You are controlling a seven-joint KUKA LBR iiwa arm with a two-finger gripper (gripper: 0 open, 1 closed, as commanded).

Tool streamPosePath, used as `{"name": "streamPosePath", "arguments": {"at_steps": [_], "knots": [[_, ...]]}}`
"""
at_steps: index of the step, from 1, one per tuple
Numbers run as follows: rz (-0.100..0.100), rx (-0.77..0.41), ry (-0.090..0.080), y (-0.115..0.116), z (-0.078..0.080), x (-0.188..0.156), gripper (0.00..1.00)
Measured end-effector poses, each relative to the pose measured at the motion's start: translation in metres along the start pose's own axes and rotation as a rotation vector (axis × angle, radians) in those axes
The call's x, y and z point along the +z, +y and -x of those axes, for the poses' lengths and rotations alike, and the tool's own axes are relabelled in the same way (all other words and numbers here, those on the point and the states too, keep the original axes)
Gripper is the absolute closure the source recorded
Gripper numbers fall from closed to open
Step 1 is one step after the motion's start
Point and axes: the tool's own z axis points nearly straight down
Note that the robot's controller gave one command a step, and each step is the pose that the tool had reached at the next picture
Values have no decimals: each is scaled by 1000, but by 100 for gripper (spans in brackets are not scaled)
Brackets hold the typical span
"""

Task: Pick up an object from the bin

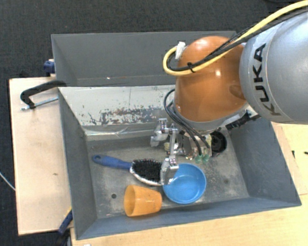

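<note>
Blue bowl (pixel 186 185) is sitting front-centre in the bin (pixel 76 168). The gripper (pixel 169 166) is hanging at its left rim, seemingly touching; apart or together, I can't tell. The arm is leaning in steeply. A brush (pixel 141 168) and an orange cup (pixel 141 200) are crowding the left.

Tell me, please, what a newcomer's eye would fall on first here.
First the big orange-covered arm reaching in from the right, its gripper low between a blue-handled brush with black bristles and a blue bowl near the middle of the grey bin. Beside the bowl, to its left in the view, an orange cup lies on its side.
</note>
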Motion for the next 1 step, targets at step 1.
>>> {"name": "streamPosePath", "arguments": {"at_steps": [1], "knots": [[0,-575,-8,-4,34,151,0]]}}
